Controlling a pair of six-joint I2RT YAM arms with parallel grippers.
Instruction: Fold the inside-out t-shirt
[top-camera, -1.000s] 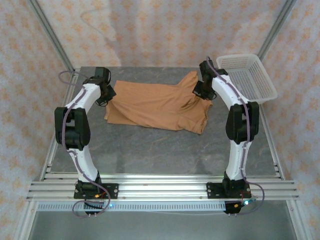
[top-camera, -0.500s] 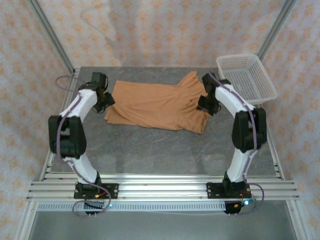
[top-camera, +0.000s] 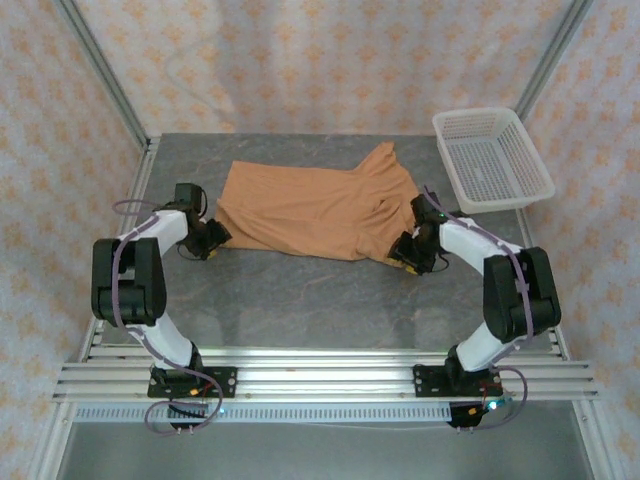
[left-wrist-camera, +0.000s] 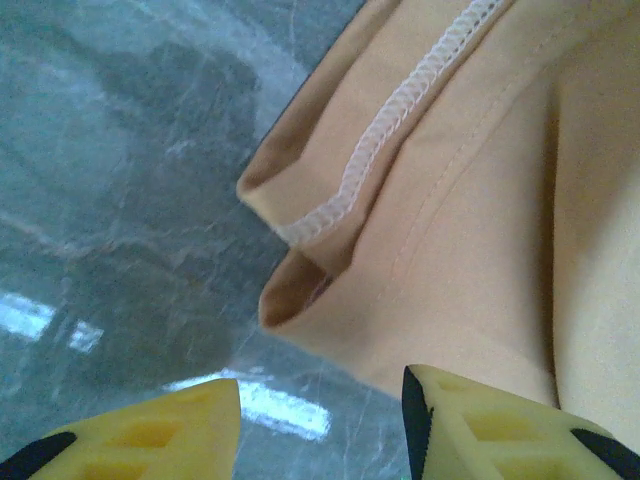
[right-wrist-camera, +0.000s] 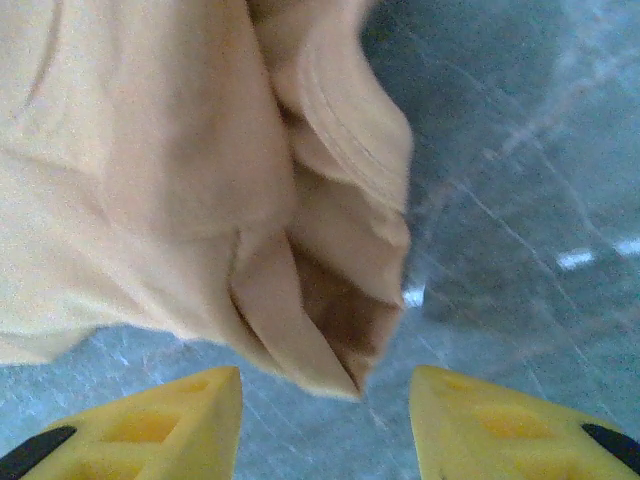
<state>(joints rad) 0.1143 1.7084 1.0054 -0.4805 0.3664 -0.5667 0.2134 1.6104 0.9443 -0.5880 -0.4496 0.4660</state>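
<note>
The inside-out t-shirt (top-camera: 310, 208) lies loosely folded across the far half of the grey table (top-camera: 300, 300), tan, with one corner sticking up towards the back. My left gripper (top-camera: 212, 241) sits low at its near-left corner and is open. In the left wrist view a folded corner with a white stitched seam (left-wrist-camera: 300, 290) lies just ahead of the left gripper (left-wrist-camera: 320, 430). My right gripper (top-camera: 408, 256) is open at the shirt's near-right corner. The right wrist view has a bunched fold (right-wrist-camera: 340, 320) lying in front of the right gripper (right-wrist-camera: 325, 430), with no cloth between the fingers.
A white mesh basket (top-camera: 492, 160) stands at the back right of the table. Aluminium frame posts rise at the back corners, and rails (top-camera: 320, 380) run along the near edge by the arm bases. Bare table stretches between the shirt and the rails.
Both grippers opened and let go of the shirt's side edges. Both arms then drew back towards the near edge and dropped low beside the shirt's near corners.
</note>
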